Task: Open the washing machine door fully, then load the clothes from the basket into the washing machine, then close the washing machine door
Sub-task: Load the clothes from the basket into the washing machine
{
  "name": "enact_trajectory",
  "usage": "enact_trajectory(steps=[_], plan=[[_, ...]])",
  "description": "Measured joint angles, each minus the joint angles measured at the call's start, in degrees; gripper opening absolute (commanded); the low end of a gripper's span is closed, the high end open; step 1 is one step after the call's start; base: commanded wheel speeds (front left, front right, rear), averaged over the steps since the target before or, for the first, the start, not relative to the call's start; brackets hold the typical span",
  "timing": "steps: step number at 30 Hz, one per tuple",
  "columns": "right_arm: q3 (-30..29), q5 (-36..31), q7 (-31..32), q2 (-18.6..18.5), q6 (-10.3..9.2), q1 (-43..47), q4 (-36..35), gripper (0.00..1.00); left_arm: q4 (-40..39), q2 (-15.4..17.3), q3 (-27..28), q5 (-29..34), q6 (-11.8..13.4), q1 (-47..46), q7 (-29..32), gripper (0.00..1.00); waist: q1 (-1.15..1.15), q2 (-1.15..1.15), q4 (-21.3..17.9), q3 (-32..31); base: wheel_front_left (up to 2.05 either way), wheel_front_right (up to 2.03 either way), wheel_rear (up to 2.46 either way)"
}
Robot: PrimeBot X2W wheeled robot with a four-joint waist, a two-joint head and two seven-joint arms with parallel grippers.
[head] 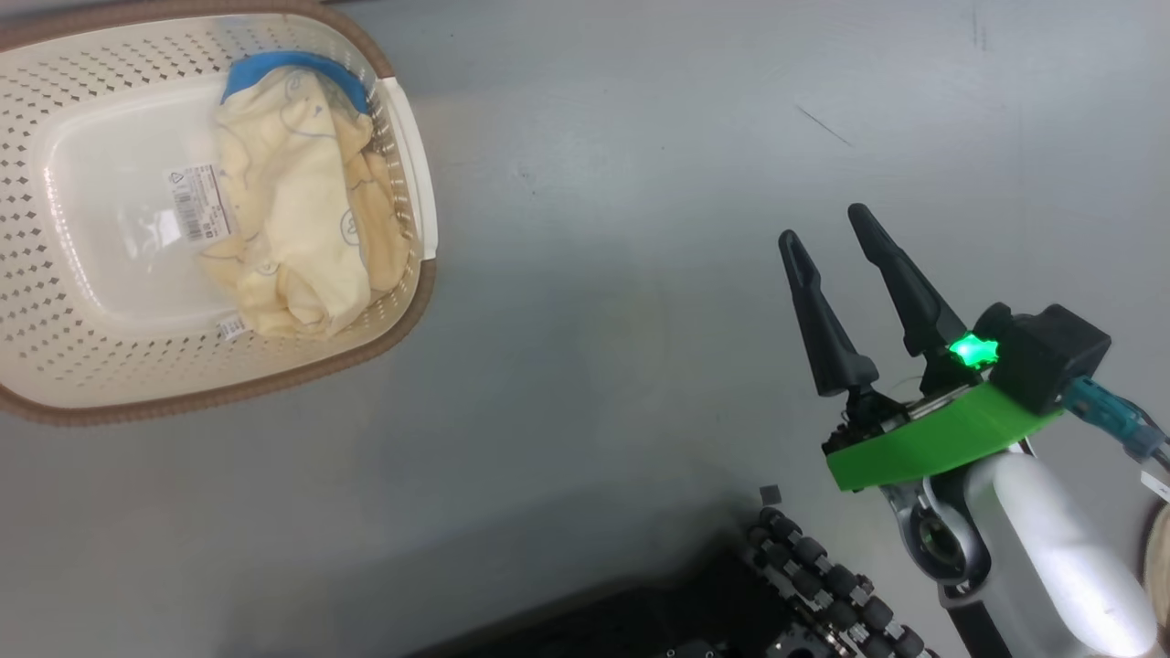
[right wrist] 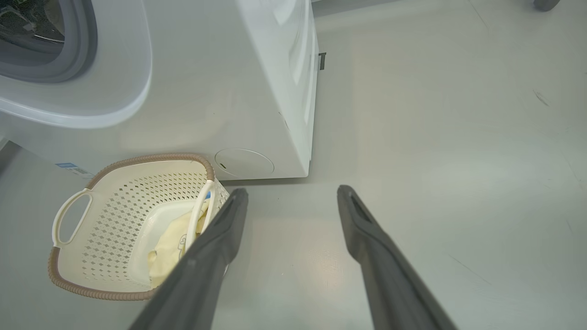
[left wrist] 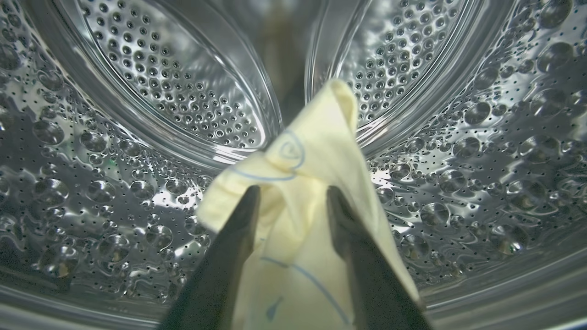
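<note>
Inside the washing machine's steel drum (left wrist: 137, 192), a cream-yellow garment (left wrist: 321, 137) with blue outline print lies between the left fingers (left wrist: 220, 275). They stand slightly apart, and the cloth hides their inner faces, so I cannot tell whether they pinch it. The garment's lower end runs off the frame's bottom edge.

The basket (head: 55, 311) sits on the floor (head: 640, 183) just in front of the washing machine (right wrist: 206, 91), its left side cut off in the head view. The remaining clothes (head: 292, 219) lie bunched against its right wall, partly covering the barcode sticker (head: 196, 201) on the base; its print is too small to read.

A blue label (right wrist: 69, 167) low on the washer's front is half hidden behind the basket rim and illegible. Only part of the grey gasket (right wrist: 78, 50) is in frame.

The right fingers (head: 827, 338) are spread wide over bare floor, holding nothing.
</note>
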Motion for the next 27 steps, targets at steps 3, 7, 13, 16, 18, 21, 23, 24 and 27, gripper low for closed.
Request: enact_trajectory(steps=[3,7,13,16,18,21,23,24,27], plan=[[-0.02,0.00,0.00,0.01,0.00,0.00,0.08,1.00,1.51,-0.33,0.01,-0.21,0.02,-0.22,0.19,1.00,0.00,0.00,0.07,-0.28,0.00,0.00,0.00],[-0.13,0.00,0.00,0.03,0.00,0.01,0.18,1.00,3.31,-0.77,0.02,-0.96,0.08,-0.25,-0.93,1.00,-0.01,0.00,0.18,-1.08,0.00,0.00,0.00],[-0.81,0.00,0.00,0.02,0.00,0.01,0.19,1.00,4.48,-1.44,0.00,-1.76,0.16,0.00,-2.55,1.00,0.00,0.00,0.54,-2.36,0.00,0.00,0.00],[-1.19,0.00,0.00,0.02,0.00,0.00,0.23,1.00,5.04,-1.87,0.00,-2.18,0.16,1.03,-3.32,1.00,0.00,0.00,0.83,-3.22,0.00,0.00,0.00],[-1.46,0.00,0.00,0.01,0.00,-0.01,0.36,1.00,5.32,-2.05,0.02,-2.68,0.15,2.34,-3.79,1.00,0.00,0.00,1.02,-4.00,0.00,0.00,0.00],[-1.99,-0.01,0.00,-0.03,0.00,0.00,0.53,1.00,5.64,-2.50,0.24,-3.59,0.15,5.17,-4.34,1.00,-0.01,0.00,1.44,-5.59,0.00,0.00,0.00],[-2.35,-0.01,0.00,-0.19,0.00,0.00,0.69,1.00,5.63,-2.83,0.34,-4.14,0.13,7.09,-4.78,1.00,0.00,0.00,1.80,-6.77,0.00,0.00,0.00],[-2.43,-0.01,0.00,-0.32,0.00,0.00,0.77,1.00,5.59,-2.87,0.30,-4.23,0.07,8.08,-4.82,1.00,0.00,0.00,1.97,-7.39,0.00,0.00,0.00],[-2.89,-0.03,0.00,-0.66,0.00,0.12,0.81,1.00,4.97,-2.99,0.53,-4.82,0.04,11.21,-4.85,1.00,-0.01,0.00,2.56,-9.49,0.00,0.00,0.00]])
